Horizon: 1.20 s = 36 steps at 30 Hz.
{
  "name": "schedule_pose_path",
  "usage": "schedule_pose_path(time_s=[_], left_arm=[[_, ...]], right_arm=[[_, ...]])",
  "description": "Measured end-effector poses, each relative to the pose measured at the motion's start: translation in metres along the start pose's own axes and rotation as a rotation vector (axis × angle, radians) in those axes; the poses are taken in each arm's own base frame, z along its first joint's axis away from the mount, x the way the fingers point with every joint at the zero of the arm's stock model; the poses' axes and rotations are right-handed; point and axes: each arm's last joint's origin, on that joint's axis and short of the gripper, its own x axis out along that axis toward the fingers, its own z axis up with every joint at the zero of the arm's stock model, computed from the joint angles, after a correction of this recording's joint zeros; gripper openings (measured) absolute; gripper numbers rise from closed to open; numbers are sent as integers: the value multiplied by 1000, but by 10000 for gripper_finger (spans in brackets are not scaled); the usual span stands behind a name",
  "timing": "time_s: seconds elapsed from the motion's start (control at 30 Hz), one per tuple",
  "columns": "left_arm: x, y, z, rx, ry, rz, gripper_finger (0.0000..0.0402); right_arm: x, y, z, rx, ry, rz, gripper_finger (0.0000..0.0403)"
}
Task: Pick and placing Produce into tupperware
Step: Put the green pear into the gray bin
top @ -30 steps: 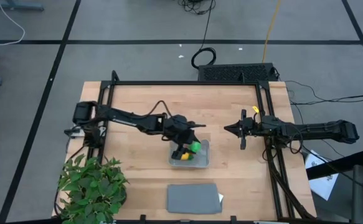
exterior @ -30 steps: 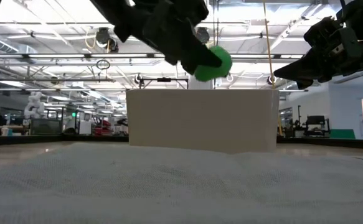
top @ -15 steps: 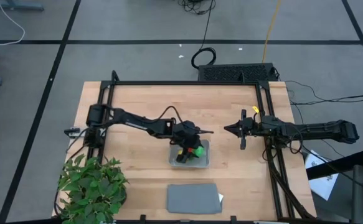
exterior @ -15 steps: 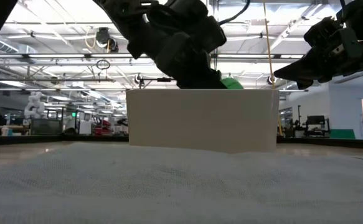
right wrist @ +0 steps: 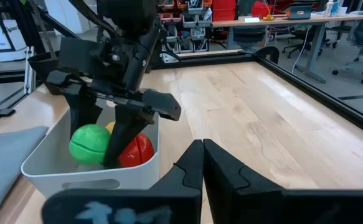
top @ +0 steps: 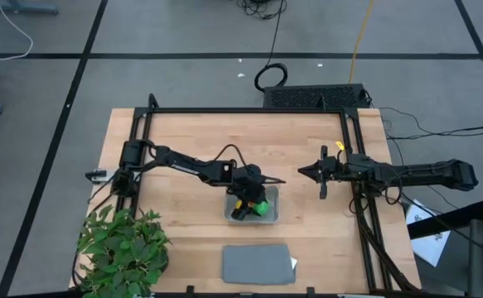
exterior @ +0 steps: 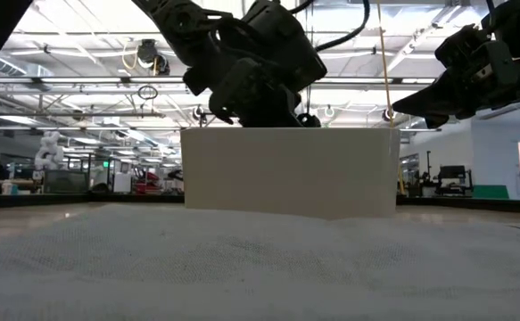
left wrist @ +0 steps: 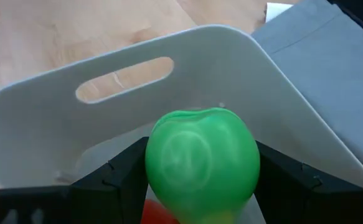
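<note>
The tupperware [top: 232,214] is a pale shallow tray at the table's middle; its wall [exterior: 286,169] stands in the middle of the low view. My left gripper [top: 253,206] reaches down into it, holding the round green piece [left wrist: 202,163]. The red piece [right wrist: 138,150] and the yellow piece [right wrist: 111,127] lie inside the tray beside the green one [right wrist: 90,144]. My right gripper [top: 306,172] hovers shut above the bare wood right of the tray, pointing at it. My left gripper pinches the round green piece between its two fingers [left wrist: 126,176], one on each side of its widest part [left wrist: 153,163]. The fingers come from above, slanting down into the tray. The piece sits low inside the tray walls, next to the red piece.
A flat dark grey slab [top: 258,263] lies near the table's near edge, below the tray. A leafy green plant [top: 123,248] stands at the near left corner. Black frame rails [top: 249,110] run along the far, left and right sides. Bare wood lies between tray and right gripper.
My left gripper has gone down into the tray with the green piece still held. In the low view the green piece was above the tray's rim a second ago and has now sunk out of sight behind the wall. The right arm has kept still.
</note>
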Motion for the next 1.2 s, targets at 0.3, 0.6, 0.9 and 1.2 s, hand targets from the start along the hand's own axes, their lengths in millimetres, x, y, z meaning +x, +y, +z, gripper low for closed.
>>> schedule_pose_path(time_s=[0.3,0.6,0.9,1.2], left_arm=[[1,0,-3,-5,8,-14,234],[1,1,-3,-31,8,-12,235],[1,1,-3,-39,15,-14,235],[1,1,-3,-56,9,-38,235]], right_arm=[[0,0,0,0,-2,0,0],[0,0,0,0,-2,0,0],[0,0,0,0,-2,0,0],[0,0,0,0,-3,0,0]])
